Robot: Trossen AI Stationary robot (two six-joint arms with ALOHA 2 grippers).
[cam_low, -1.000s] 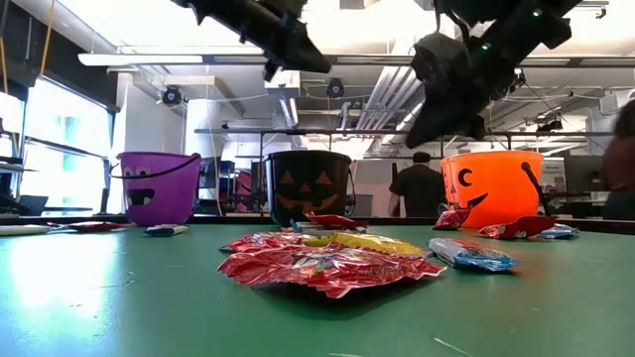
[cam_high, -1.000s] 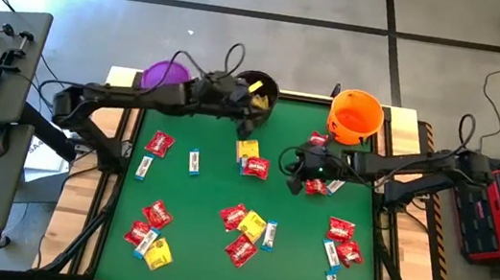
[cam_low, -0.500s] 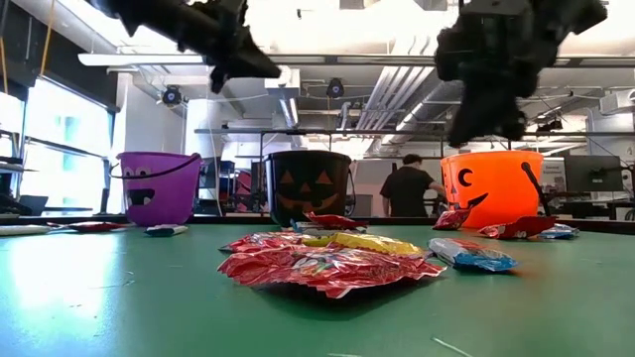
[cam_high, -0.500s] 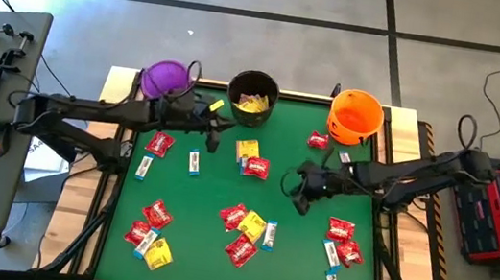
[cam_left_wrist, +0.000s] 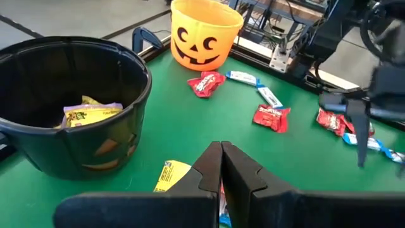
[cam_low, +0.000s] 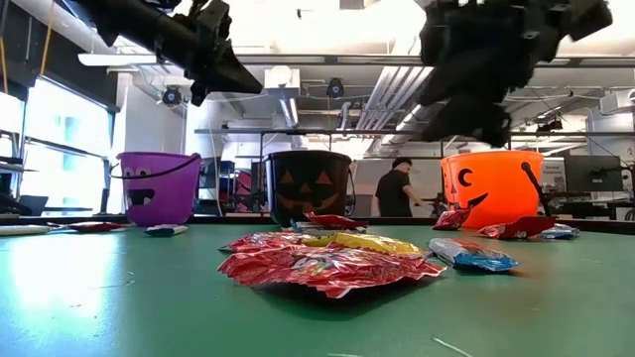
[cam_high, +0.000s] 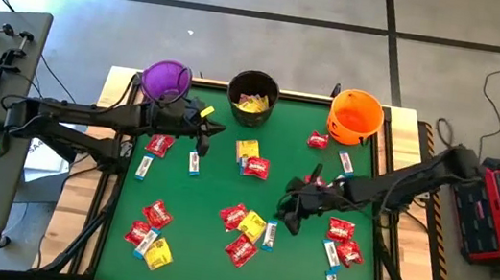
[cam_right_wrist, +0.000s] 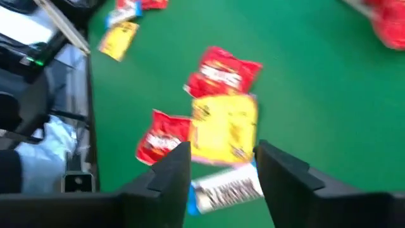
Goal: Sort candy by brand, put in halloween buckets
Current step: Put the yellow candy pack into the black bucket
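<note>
Now that the right gripper (cam_high: 291, 213) has spread its fingers and swung to seven o'clock of the orange bucket (cam_high: 355, 114), it hangs over the central candy (cam_high: 252, 225); the left gripper (cam_high: 210, 127), pressed together and empty, has withdrawn from the black bucket (cam_high: 253, 95).

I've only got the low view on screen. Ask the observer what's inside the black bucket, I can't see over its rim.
Observer: The black bucket holds yellow packets.
Operator: Where is the right end effector?
Observer: The right end effector hangs open above the middle pile, over a yellow packet that lies beside red packets.
Operator: And the left one?
Observer: The left end effector is shut, over the green mat just in front of the gap between the purple bucket and the black one.
</note>
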